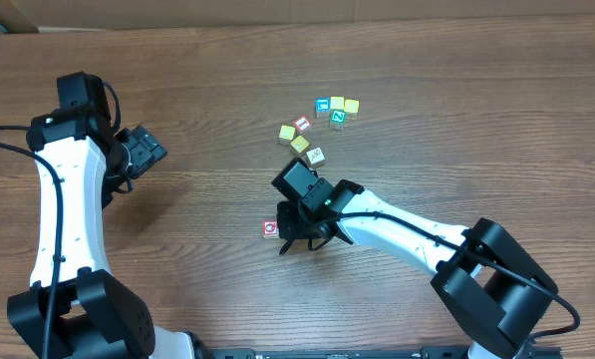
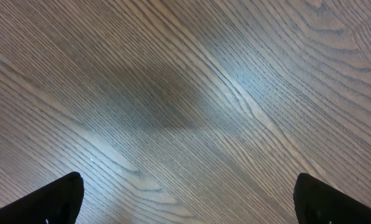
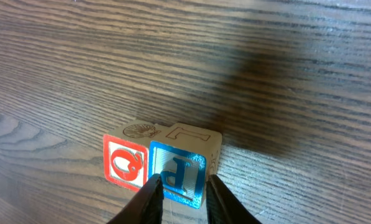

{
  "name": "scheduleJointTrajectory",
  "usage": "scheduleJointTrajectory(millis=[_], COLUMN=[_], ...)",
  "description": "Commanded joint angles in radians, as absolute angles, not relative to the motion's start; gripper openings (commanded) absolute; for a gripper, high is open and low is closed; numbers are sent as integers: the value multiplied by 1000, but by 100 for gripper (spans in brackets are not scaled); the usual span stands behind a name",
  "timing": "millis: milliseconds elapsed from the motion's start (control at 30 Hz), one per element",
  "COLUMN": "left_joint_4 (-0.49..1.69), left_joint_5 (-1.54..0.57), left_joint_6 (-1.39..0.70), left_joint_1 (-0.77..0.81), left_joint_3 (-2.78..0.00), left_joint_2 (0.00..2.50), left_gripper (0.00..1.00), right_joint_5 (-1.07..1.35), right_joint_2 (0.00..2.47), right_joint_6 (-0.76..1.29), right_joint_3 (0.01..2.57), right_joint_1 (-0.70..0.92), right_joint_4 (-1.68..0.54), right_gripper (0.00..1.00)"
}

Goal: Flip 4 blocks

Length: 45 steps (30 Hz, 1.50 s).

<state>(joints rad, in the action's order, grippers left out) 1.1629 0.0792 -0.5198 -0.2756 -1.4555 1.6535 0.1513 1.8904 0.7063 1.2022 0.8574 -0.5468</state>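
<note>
- The right end effector (image 3: 181,196) is just over the blue "P" block (image 3: 179,169). Its dark fingertips are close together above the blue face.
- In the right wrist view that block lies beyond the two fingertips, with its blue face turned toward the camera. One of its sides is bare wood with an engraved outline.
- The red "Q" block (image 3: 125,163) stands on the worktop (image 1: 476,120), touching the left side of the blue one. It is just beyond the left finger.
- In the overhead view the red "Q" block (image 1: 269,228) shows just beside the right end effector (image 1: 299,237), on its left. The end effector's body hides the blue block from that camera.
- The other blocks lie in a loose cluster farther up the worktop, apart from the right end effector. The pale block (image 1: 316,156) is the nearest of the cluster, and the green block (image 1: 338,117) sits beyond it.
- The same cluster holds yellow cubes (image 1: 299,144), a blue-faced cube (image 1: 323,104) and a red-faced cube (image 1: 301,124).
- The left end effector (image 1: 143,150) is spread wide and empty. It is well apart from every block, at the left side of the worktop.
- Its wrist view shows only its two fingertips (image 2: 54,199) at the lower corners, over bare wood grain.
</note>
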Motion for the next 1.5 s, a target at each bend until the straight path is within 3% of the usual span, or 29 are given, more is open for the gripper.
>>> scheduleJointTrajectory(millis=[0,233,300,467,1467], left_joint_4=[1163,1163,1163,1163,1163], left_joint_5=[78,78,78,78,78], left_joint_6=[-505,-505,-505,-505,-505], left_joint_1=[-275,-275,-275,-275,-275], left_joint_3=[-1461,-1461,-1461,-1461,-1461], left_joint_2=[1655,1655,1655,1655,1655], left_gripper=[100,100,100,100,100], right_joint_5=[158,65,62,61,183], right_joint_2=[1900,1900,1900,1914,1932], right_joint_6=[711,691,653,653,621], right_joint_3=[1207,1222,1222,1221,1216], right_joint_1=[852,804,783,767,796], right_joint_4=[-546,-480,-451,-380,-464], right_gripper=[27,38,37,4,4])
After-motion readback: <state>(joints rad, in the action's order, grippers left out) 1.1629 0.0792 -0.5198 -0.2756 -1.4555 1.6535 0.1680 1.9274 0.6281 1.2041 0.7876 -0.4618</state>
